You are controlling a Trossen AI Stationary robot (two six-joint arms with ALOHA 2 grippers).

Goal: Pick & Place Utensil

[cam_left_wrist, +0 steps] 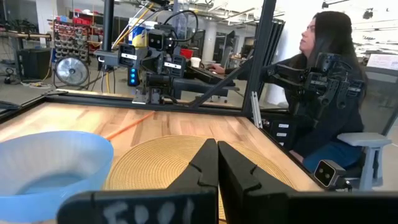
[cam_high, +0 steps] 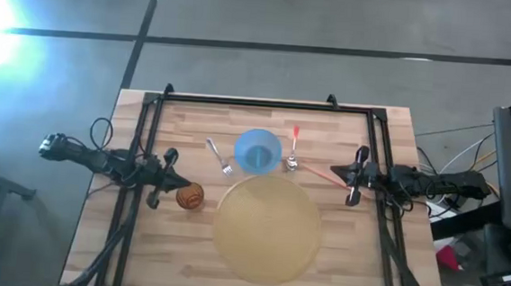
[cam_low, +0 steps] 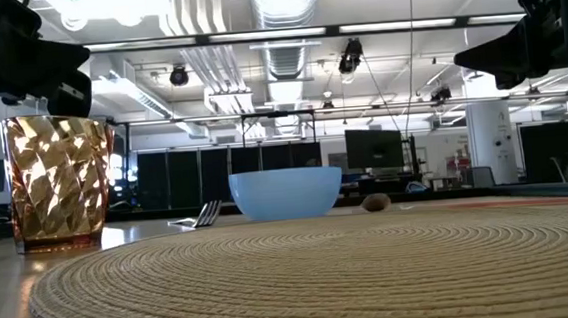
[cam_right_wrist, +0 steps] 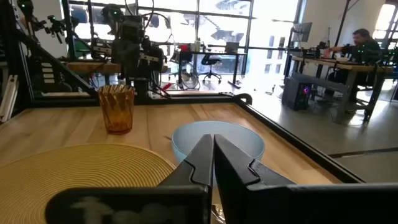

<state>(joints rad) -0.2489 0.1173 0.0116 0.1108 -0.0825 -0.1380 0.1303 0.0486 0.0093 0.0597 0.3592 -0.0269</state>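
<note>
A silver fork (cam_high: 219, 156) lies left of the blue bowl (cam_high: 258, 150). Right of the bowl lies a utensil with a metal head (cam_high: 290, 164) and a red-tipped handle (cam_high: 296, 132). A thin orange-red stick (cam_high: 318, 173) runs from it toward my right gripper (cam_high: 356, 179). That gripper hovers shut above the table's right side, fingers together in its wrist view (cam_right_wrist: 213, 146). My left gripper (cam_high: 168, 177) is shut too (cam_left_wrist: 217, 150), raised beside the amber cup (cam_high: 190, 195). In the low view, fork (cam_low: 206, 215), bowl (cam_low: 286, 192) and cup (cam_low: 57, 180) stand on the wood.
A round woven placemat (cam_high: 268, 227) covers the near middle of the table. A black frame (cam_high: 249, 101) runs along the far edge and both sides. A person (cam_left_wrist: 329, 93) sits beyond the table's near-right side; another (cam_right_wrist: 360, 43) sits at a desk farther off.
</note>
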